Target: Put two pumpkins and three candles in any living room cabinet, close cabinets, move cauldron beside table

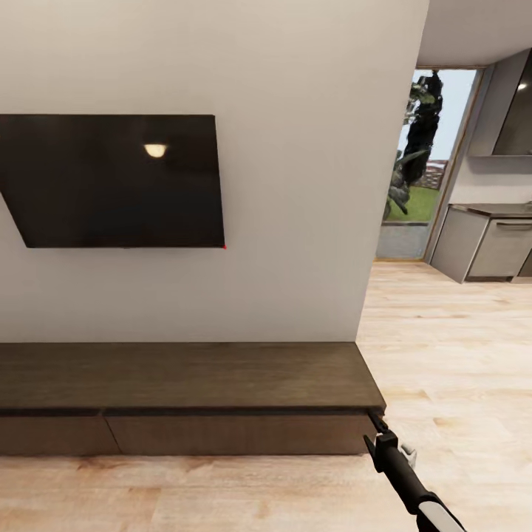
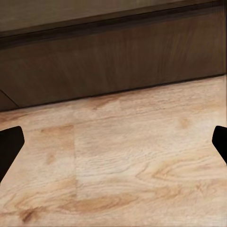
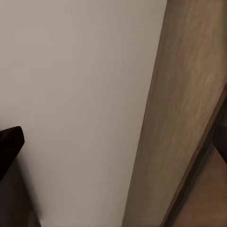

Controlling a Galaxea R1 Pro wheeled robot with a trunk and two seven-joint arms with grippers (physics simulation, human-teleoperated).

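Cabinet (image 1: 185, 384) runs long along wall under TV (image 1: 118, 181), fronts shut. Right gripper (image 1: 378, 426) at its right end corner, opening unreadable. Left gripper (image 2: 113, 142) spread wide, empty, facing cabinet front over floor (image 2: 123, 170)

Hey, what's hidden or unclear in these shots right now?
- Cabinet interior: head view, hidden behind its closed fronts.
- Cabinet's left end: head view, cut off by the picture's edge.
- Right claw: head view, tip against the cabinet's right end; open or shut is unreadable.
- Left claw: left wrist view, fingertips cut off at the picture's sides.
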